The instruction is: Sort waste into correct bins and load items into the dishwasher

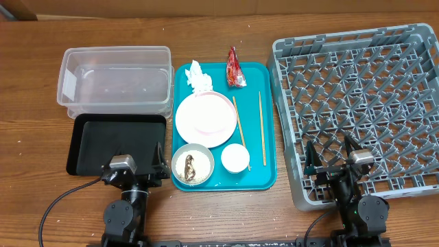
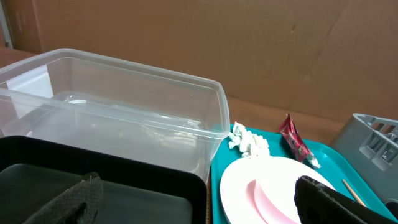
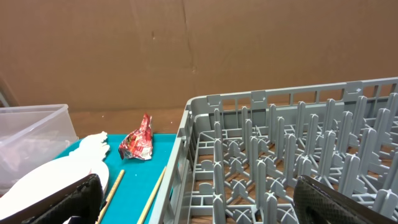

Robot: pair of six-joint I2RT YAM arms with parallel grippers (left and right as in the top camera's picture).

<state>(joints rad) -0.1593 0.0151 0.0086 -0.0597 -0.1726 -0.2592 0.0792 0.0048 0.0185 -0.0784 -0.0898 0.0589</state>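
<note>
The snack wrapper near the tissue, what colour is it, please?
The wrapper is shiny red, clearest in the right wrist view.

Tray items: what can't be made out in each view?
Left wrist: plate cut by bottom edge and left tool's finger; bowl, cup out of frame.
Right wrist: chopsticks cut by bottom edge; plate partly behind right tool's finger.
Overhead: bowl's contents too small to identify.

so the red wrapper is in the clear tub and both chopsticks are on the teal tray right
No: the red wrapper lies at the far edge of the teal tray, not in the clear tub, as the overhead view shows. Both chopsticks are on the tray.
</note>
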